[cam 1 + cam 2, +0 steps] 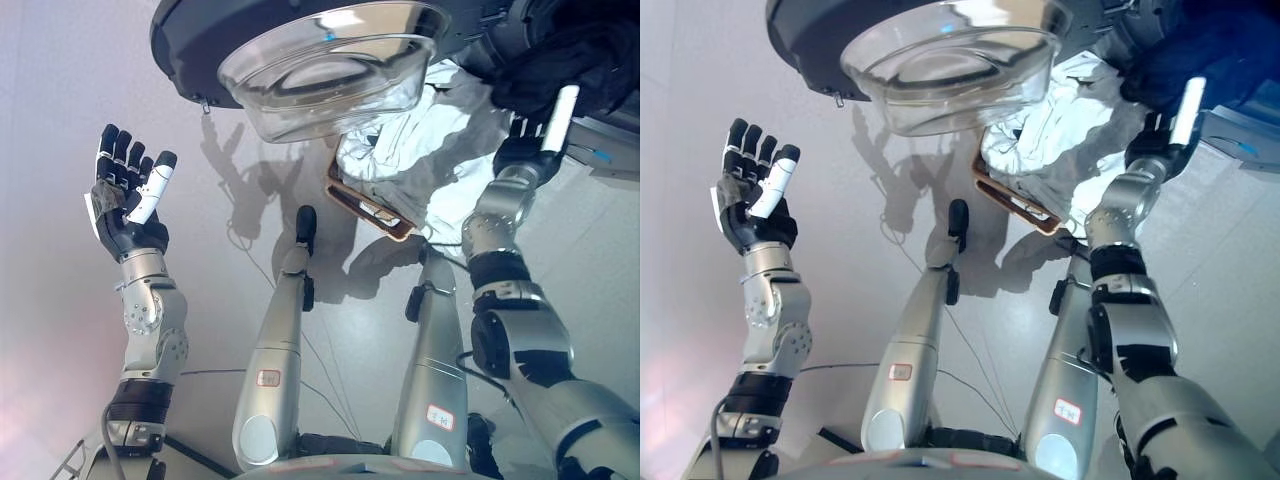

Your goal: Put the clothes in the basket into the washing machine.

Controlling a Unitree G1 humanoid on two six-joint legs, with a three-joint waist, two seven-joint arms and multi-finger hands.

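Observation:
The washing machine's door (330,60) stands open at the top, a dark ring with a clear glass bowl. Below it the basket's brown rim (365,207) shows, with white clothes (420,140) heaped in it. A dark garment (575,55) hangs at the top right, by the machine's opening. My right hand (532,140) is raised against the lower edge of that dark garment and merges with it. My left hand (130,195) is raised at the left, open and empty, far from the basket.
My silver right arm runs along the right side. A pale smooth floor (60,100) lies all around the basket.

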